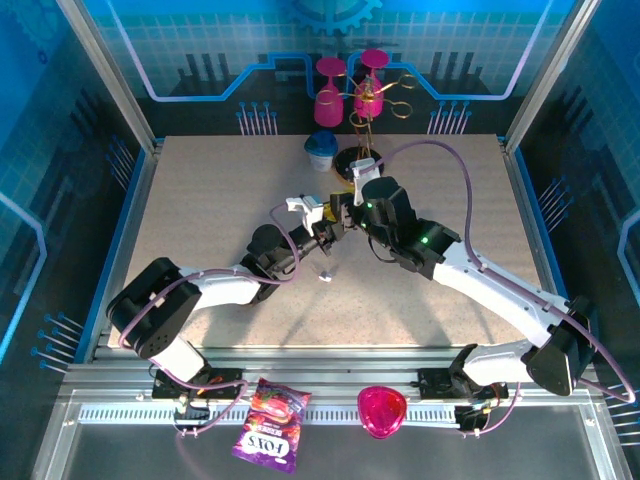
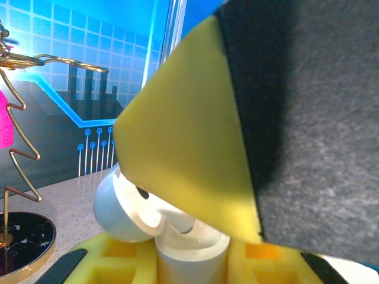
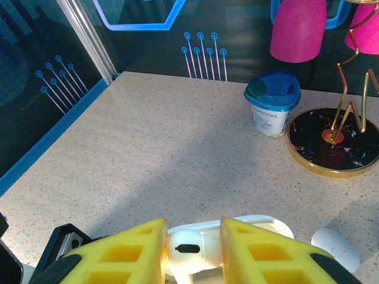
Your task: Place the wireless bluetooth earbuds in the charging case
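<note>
My left gripper (image 1: 322,232) is shut on the body of an open white charging case (image 2: 190,259), which stands upright between its yellow pads, lid (image 2: 116,208) swung back. My right gripper (image 3: 192,255) is part open around a white earbud (image 3: 190,251) directly over the case (image 3: 249,225). In the left wrist view the earbud's stem (image 2: 179,221) reaches down into the case opening, under the right gripper's yellow finger (image 2: 189,148). The two grippers meet mid-table, the right gripper (image 1: 345,212) tilted above the left. Another tiny white earbud (image 1: 325,276) lies loose on the table just in front of them.
A gold stand on a dark round base (image 1: 360,160) with pink glasses (image 1: 330,100) and a blue-lidded cup (image 1: 321,150) are at the back. A small white rounded case (image 3: 336,248) lies right of the grip. A snack pouch (image 1: 270,425) and pink object (image 1: 382,410) lie on the front rail.
</note>
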`<state>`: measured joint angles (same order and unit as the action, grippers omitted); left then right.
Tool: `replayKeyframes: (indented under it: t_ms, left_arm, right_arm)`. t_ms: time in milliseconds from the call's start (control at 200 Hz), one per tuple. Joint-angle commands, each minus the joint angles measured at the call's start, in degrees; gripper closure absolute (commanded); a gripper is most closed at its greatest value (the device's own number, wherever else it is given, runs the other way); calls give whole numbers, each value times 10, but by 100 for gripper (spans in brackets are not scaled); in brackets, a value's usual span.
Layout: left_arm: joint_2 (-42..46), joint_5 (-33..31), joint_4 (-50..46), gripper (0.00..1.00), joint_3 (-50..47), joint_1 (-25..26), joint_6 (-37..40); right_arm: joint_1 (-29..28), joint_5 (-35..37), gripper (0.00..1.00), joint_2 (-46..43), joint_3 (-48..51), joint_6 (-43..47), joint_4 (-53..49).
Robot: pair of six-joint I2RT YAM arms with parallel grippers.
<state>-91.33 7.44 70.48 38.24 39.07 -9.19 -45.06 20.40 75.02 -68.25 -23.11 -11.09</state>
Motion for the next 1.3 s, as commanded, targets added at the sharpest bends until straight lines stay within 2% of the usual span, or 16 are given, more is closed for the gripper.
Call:
replayKeyframes:
  t_ms: [0, 881, 1091, 1296]
  left_arm:
    - [18, -14, 5, 100, 19, 4, -18]
    - [42, -43, -10, 100, 23, 5, -38]
    - [42, -36, -6, 100, 20, 4, -30]
    - [43, -32, -1, 100, 14, 4, -19]
  right_arm:
    - [-7, -7, 72, 5, -1, -10, 24]
    - [3, -19, 70, -29, 58, -42, 52]
    - [6, -25, 61, -26, 52, -42, 53]
    - [8, -30, 45, -34, 40, -41, 50]
